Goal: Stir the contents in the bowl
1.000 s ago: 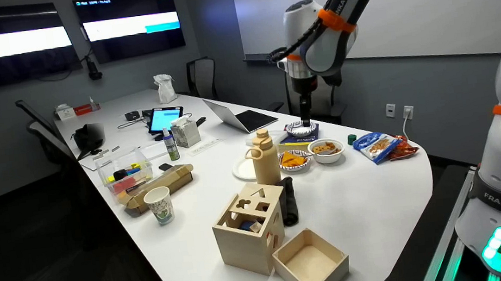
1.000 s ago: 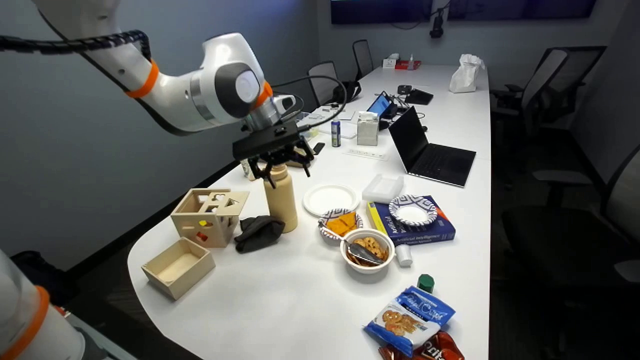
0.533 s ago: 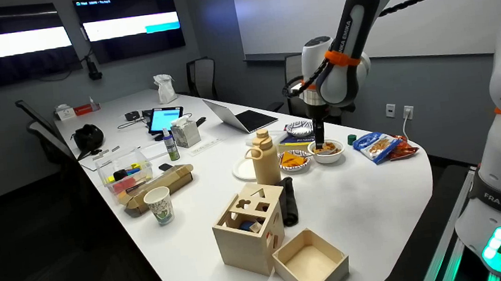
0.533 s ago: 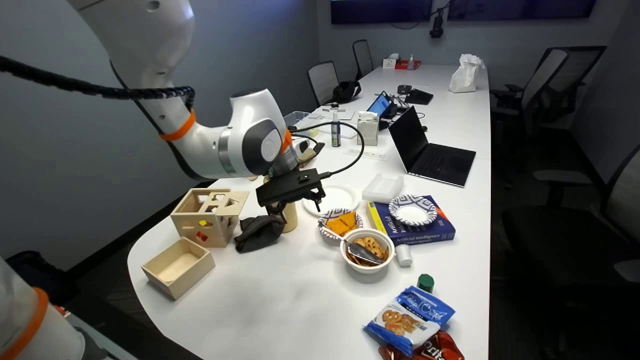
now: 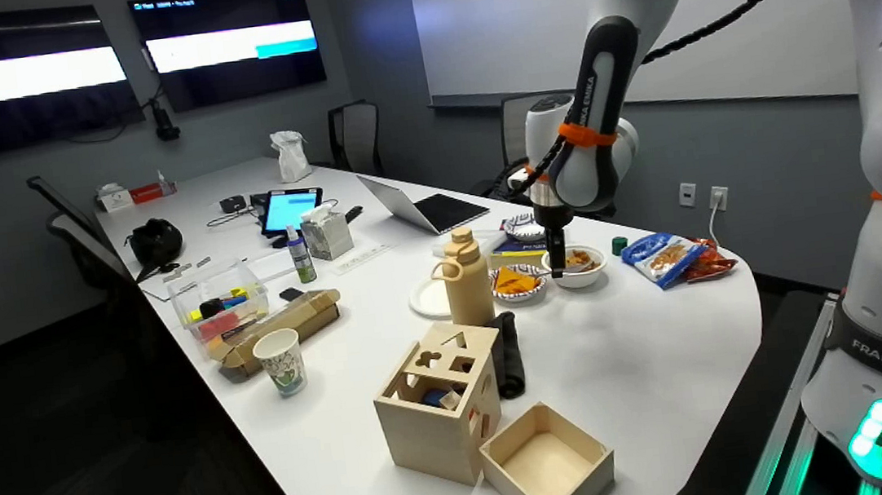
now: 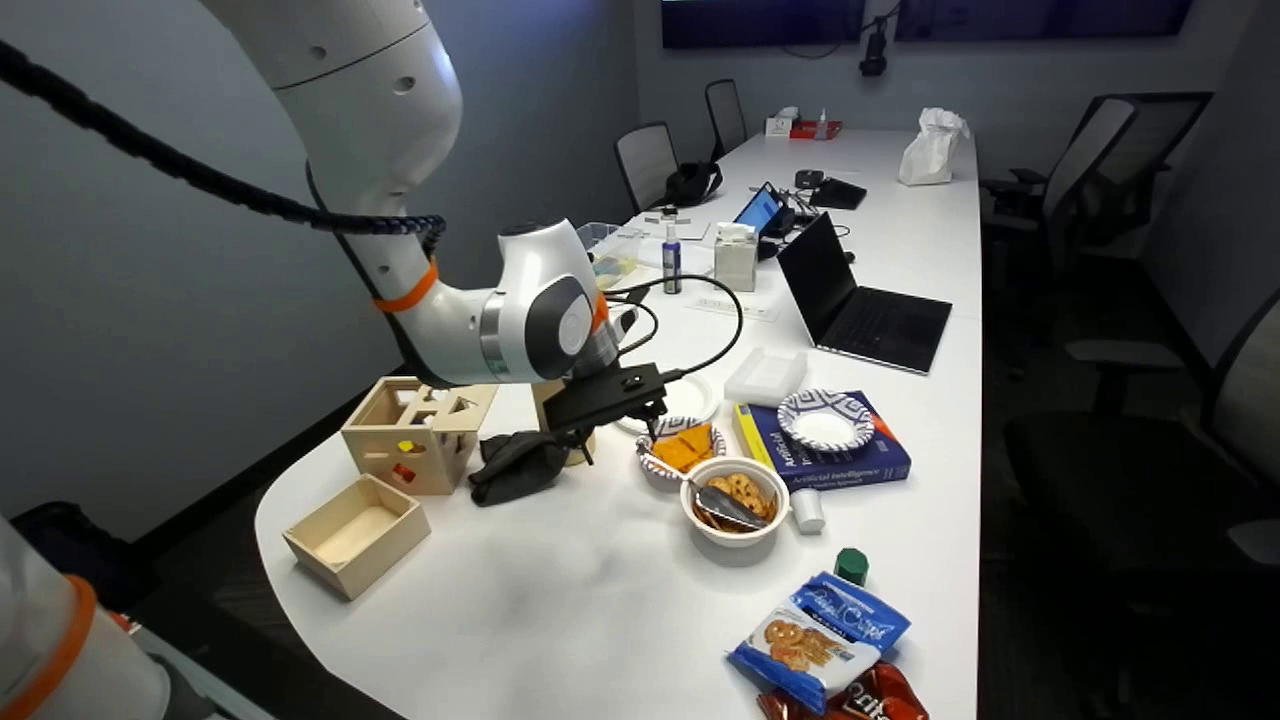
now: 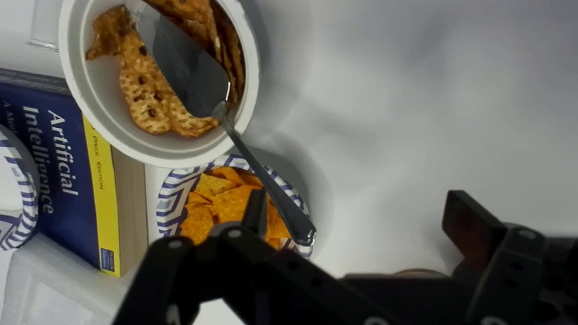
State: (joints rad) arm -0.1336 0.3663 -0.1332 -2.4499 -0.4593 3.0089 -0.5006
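Note:
The bowl (image 6: 657, 480), small with a blue-and-white patterned rim, holds its contents, orange chips (image 7: 230, 198). Against it stands a deeper white bowl (image 7: 106, 135) of brown crackers (image 7: 149, 99). A grey metal serving utensil (image 7: 189, 63) rests with its blade among those crackers; its handle (image 7: 271, 185) slants across the patterned bowl. My gripper (image 6: 620, 449) is low beside the chips in an exterior view, its fingers wide apart and holding nothing. In the wrist view, the handle's end appears between the fingers (image 7: 472, 230), nearer the left one; their height above it I cannot tell.
A tan bottle (image 5: 468, 286) and black cloth (image 6: 515, 465) stand close by the arm. Wooden boxes (image 5: 439, 428) lie toward the table's end. A blue book (image 6: 870, 455) carries another patterned bowl (image 6: 825, 425). Snack bags (image 6: 820, 640), a green cap (image 6: 851, 567) and a plate (image 5: 428, 300) are around.
The arm has come down from higher up and shifted toward the chips and crackers. The gripper's jaws stay wide. The bowls and utensil have not moved.

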